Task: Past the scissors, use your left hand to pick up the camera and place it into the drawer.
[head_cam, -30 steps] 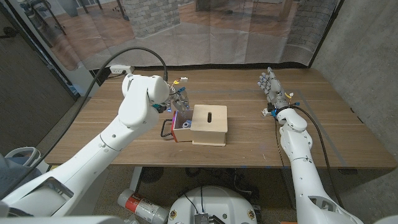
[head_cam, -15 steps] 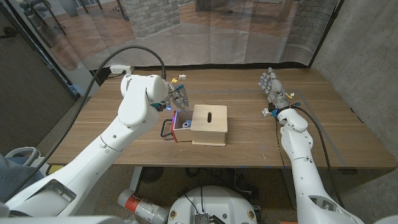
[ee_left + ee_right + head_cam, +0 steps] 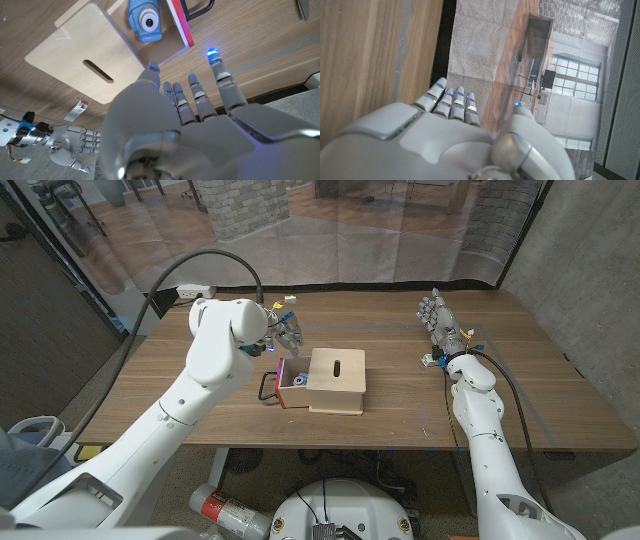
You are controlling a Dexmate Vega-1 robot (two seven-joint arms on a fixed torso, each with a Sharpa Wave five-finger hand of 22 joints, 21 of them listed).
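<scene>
Camera down in the drawer, left hand drawing away

The blue camera [image 3: 145, 21] lay in the open drawer [image 3: 176, 30] of the wooden box [image 3: 336, 380], just beyond the left hand [image 3: 172, 127], whose fingers were spread and empty. Placing looked done; next, clearing the arm. Against a second ago, that hand had lifted away from the drawer. The right hand [image 3: 437, 320] waited well apart, fingers apart, unmoved.

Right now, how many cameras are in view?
1. A blue camera lies inside the open drawer of the wooden box, lens facing up. The left hand is open above it, holding nothing. Others could be hidden behind the arm.
</scene>
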